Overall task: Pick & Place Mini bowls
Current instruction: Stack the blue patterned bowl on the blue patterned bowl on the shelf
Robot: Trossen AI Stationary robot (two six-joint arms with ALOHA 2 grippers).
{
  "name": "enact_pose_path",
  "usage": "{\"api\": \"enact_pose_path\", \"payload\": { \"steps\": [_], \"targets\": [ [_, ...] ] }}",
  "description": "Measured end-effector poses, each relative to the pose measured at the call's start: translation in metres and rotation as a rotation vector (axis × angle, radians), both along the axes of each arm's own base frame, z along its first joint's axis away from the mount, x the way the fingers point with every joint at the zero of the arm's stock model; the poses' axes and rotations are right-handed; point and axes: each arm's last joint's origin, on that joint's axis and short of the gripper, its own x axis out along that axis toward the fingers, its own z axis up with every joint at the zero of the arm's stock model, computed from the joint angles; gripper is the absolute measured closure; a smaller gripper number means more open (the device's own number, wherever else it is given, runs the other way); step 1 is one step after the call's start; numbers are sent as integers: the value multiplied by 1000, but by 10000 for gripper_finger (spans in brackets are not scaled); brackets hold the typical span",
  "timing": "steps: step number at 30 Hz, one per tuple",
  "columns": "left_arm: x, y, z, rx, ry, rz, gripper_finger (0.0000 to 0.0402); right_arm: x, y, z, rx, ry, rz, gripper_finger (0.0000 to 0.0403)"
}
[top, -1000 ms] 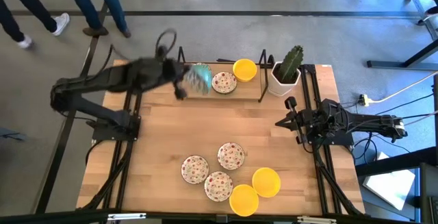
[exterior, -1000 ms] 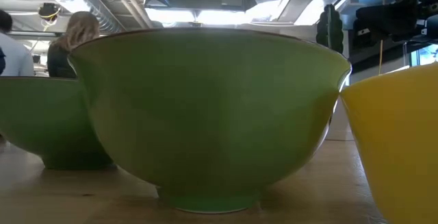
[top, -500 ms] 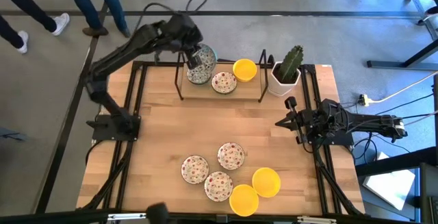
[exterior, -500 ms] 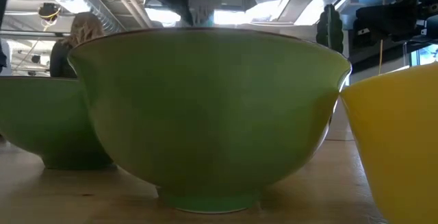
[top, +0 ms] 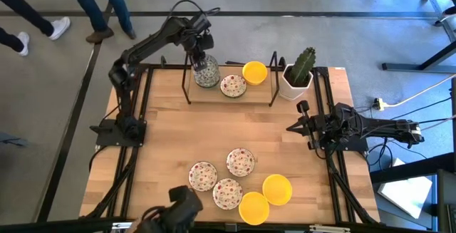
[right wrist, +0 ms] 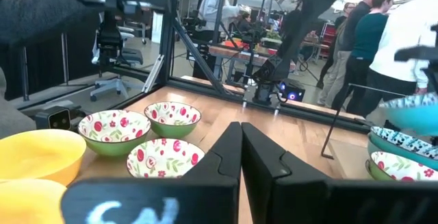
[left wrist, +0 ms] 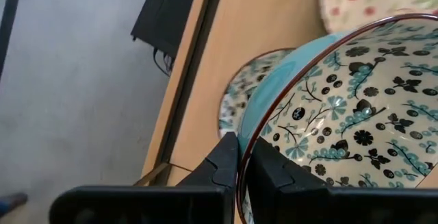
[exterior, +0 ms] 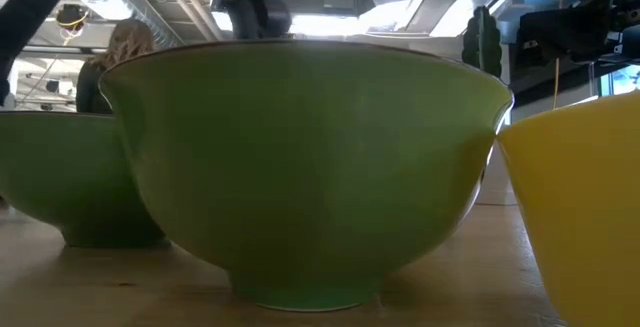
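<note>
At the table's far left, my left gripper [top: 202, 53] is shut on a white mini bowl with a green-blue pattern [top: 206, 72]. This bowl hangs just above another patterned bowl [left wrist: 241, 95]. Beside them stand a red-speckled bowl [top: 233, 85] and a yellow bowl [top: 254, 71]. Near the front edge sit three speckled bowls [top: 227, 193] and two yellow bowls [top: 276, 189]. My right gripper [top: 292, 127] waits shut and holds nothing at the table's right edge. My left gripper pinches the patterned bowl's rim [left wrist: 243, 157], one finger [left wrist: 274, 172] inside the bowl and the other [left wrist: 222, 166] on its turquoise outside. The fingers come steeply from above. The bowl hangs tilted below them, and the right wrist view shows it [right wrist: 413, 112] clear of the bowl underneath.
A dark metal frame [top: 188, 83] stands around the far bowls. A white pot with a cactus [top: 299, 73] sits at the far right. People's legs [top: 100, 5] show beyond the far left corner. The middle of the wooden table [top: 214, 130] is bare.
My left arm has swung round, carrying the patterned bowl a little toward the table's far edge and down over the other patterned bowl. The gripper has tipped to point more steeply down, and it stays shut on the rim.
</note>
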Motion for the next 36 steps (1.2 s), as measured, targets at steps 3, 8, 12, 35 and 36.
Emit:
{"api": "enact_pose_path", "payload": {
  "steps": [3,8,12,35,36],
  "targets": [
    [3,9,-14,-8,43,16,391,0,0,0,-1,0,0,393],
    [7,15,-27,-15,79,34,391,0,0,0,0,0,0,393],
    [9,16,-30,-20,82,32,391,0,0,0,1,0,0,393],
    [18,11,-37,-35,96,19,391,0,0,0,2,1,0,393],
    [18,11,-37,-35,97,17,391,0,0,0,2,1,0,393]
  ]
}}
